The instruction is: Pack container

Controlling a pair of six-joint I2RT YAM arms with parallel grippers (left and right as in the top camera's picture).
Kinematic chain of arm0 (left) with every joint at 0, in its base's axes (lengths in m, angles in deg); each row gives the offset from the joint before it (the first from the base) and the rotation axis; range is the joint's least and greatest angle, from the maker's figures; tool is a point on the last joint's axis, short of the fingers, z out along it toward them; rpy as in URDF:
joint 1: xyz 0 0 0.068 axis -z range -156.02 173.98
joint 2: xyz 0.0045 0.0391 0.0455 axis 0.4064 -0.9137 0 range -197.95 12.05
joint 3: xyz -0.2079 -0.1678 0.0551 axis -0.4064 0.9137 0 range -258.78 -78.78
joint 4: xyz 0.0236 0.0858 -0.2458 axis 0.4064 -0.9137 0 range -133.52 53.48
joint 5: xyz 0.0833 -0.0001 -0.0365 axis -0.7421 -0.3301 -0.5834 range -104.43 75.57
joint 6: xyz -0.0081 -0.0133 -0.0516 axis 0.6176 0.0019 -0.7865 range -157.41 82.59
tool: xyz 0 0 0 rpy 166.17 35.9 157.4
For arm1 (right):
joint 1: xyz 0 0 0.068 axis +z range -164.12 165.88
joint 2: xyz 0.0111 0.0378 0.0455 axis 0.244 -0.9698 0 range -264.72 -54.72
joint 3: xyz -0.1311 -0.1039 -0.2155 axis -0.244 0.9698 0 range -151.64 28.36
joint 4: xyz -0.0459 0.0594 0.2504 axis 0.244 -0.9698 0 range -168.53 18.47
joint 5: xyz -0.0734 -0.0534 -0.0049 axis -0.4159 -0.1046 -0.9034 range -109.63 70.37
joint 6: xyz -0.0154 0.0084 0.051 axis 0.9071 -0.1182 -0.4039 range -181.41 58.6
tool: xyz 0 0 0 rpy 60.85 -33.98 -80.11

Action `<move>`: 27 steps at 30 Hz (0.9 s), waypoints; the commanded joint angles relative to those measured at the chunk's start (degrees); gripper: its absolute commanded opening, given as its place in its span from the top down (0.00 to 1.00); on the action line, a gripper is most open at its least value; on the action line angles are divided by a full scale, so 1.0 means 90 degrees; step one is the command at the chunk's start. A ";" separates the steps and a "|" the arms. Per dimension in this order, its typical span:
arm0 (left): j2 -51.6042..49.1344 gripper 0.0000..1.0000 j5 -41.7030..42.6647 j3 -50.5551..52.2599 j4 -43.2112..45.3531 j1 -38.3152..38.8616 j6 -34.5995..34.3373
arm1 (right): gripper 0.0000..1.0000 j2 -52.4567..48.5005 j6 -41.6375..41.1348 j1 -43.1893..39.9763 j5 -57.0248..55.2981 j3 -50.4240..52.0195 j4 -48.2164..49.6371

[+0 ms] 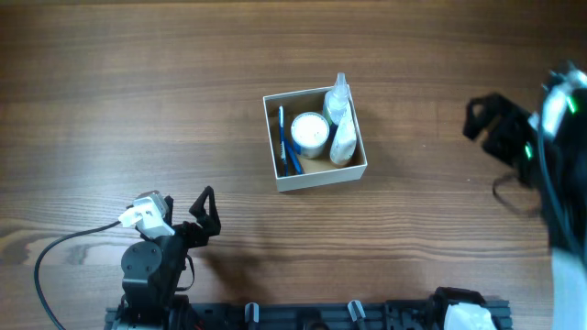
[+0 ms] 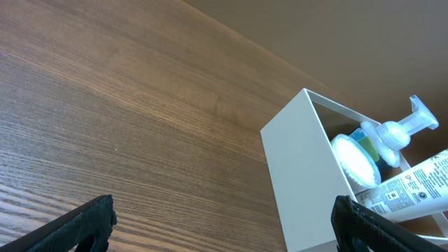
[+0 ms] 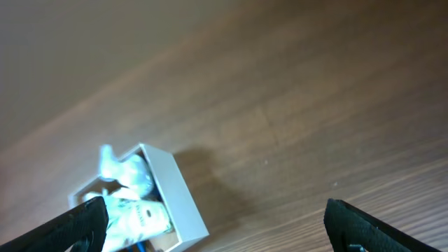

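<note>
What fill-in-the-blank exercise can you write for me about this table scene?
1. The round jar inside the container has a ____ lid.
2. The thin stick beside the jar is ____ in colour.
3. The left gripper and the right gripper are both ____ and hold nothing.

Missing words: white; blue; open.

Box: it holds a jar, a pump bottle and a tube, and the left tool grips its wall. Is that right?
Not quite. The overhead view shows the left tool open and apart from the box, gripping nothing. The jar, pump bottle and tube are indeed inside.
</note>
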 commanded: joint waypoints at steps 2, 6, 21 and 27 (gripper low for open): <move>0.0051 0.00 0.0051 0.0027 0.0022 -0.0051 0.0097 | 0.00 0.1178 0.1865 0.0022 0.0731 0.0920 0.1192; 0.0051 0.00 0.0051 0.0027 0.0022 -0.0051 0.0097 | 0.00 0.2433 0.2931 0.0022 0.1073 0.2686 0.2076; 0.0051 0.00 0.0051 0.0027 0.0022 -0.0051 0.0097 | 0.00 0.6436 0.2914 0.0291 0.1477 0.7614 0.3451; 0.0051 0.00 0.0051 0.0027 0.0022 -0.0051 0.0097 | 0.00 0.6433 0.2914 0.0291 0.1452 0.7924 0.3628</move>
